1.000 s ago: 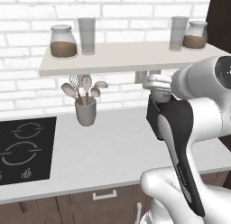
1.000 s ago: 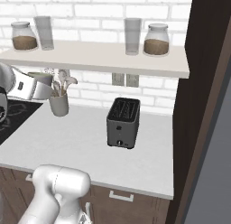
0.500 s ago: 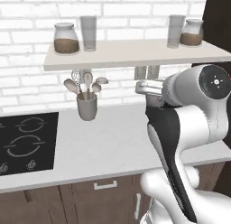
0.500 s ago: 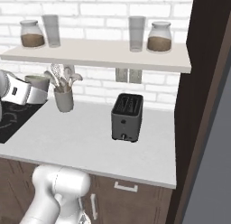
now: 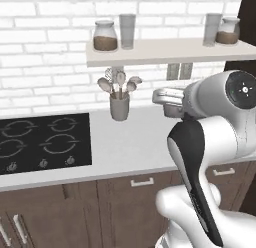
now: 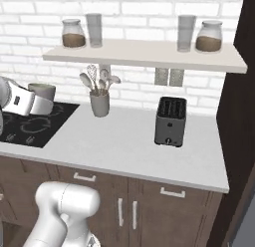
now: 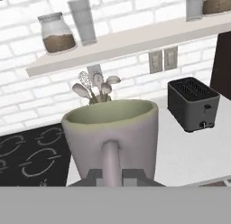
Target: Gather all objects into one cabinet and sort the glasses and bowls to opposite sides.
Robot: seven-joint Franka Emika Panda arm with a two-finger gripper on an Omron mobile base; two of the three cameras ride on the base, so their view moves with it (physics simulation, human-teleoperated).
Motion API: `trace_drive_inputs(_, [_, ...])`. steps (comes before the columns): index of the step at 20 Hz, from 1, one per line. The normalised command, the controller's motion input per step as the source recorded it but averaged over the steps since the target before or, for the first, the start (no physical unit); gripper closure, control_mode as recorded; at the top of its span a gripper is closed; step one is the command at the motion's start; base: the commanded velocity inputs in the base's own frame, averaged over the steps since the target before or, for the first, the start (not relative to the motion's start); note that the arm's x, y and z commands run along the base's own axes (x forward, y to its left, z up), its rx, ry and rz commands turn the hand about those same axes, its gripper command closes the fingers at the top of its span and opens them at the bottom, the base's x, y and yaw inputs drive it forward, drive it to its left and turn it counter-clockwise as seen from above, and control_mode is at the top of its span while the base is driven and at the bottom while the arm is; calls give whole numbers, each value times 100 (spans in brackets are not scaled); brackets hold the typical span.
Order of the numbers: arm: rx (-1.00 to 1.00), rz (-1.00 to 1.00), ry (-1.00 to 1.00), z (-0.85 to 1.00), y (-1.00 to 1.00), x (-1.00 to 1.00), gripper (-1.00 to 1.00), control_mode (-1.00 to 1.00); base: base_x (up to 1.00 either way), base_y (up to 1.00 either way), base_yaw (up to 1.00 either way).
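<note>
Clamping a pale grey-green cup (image 7: 110, 133) by its handle, the pincer (image 7: 111, 173) shows no readable writing.

Pale grey-green cup (image 7: 110, 128), dark grey toaster (image 6: 170, 121), white brick wall (image 6: 134, 22), black hob (image 5: 44, 142).

1. The glossy white robot arm (image 5: 220, 122) is built of thick, rounded, tube-like segments with smooth shells.
2. A long black panel (image 5: 192, 177) with curved edges runs down one of its links, narrowing toward the lower end.
3. A round dark grey joint cap (image 5: 240, 90) sits on the side of the upper link, marked with a small pale centre and tiny dots around it.
4. The white domed base housing (image 6: 67, 211) swells out below, smooth and unmarked.
5. The white hand section (image 6: 22, 101) carries a small dark rectangular mark.
6. At the gripper (image 7: 110, 171), the cup's pinkish-mauve handle stands between blocky grey fingers.
</note>
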Motion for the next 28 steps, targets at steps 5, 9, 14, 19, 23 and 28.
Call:
trace_drive_inputs(5, [0,0,0,0,0,0,100,100,-5,97,3])
trace_drive_inputs(9, [0,0,0,0,0,0,100,100,0,98,1])
trace_drive_inputs(14, [0,0,0,0,0,0,100,100,0,81,1])
trace_drive_inputs(19, [0,0,0,0,0,0,100,100,-20,64,2])
trace_drive_inputs(23, [0,0,0,0,0,0,100,100,-48,77,2])
trace_drive_inputs(28, [0,0,0,0,0,0,100,100,-70,83,0])
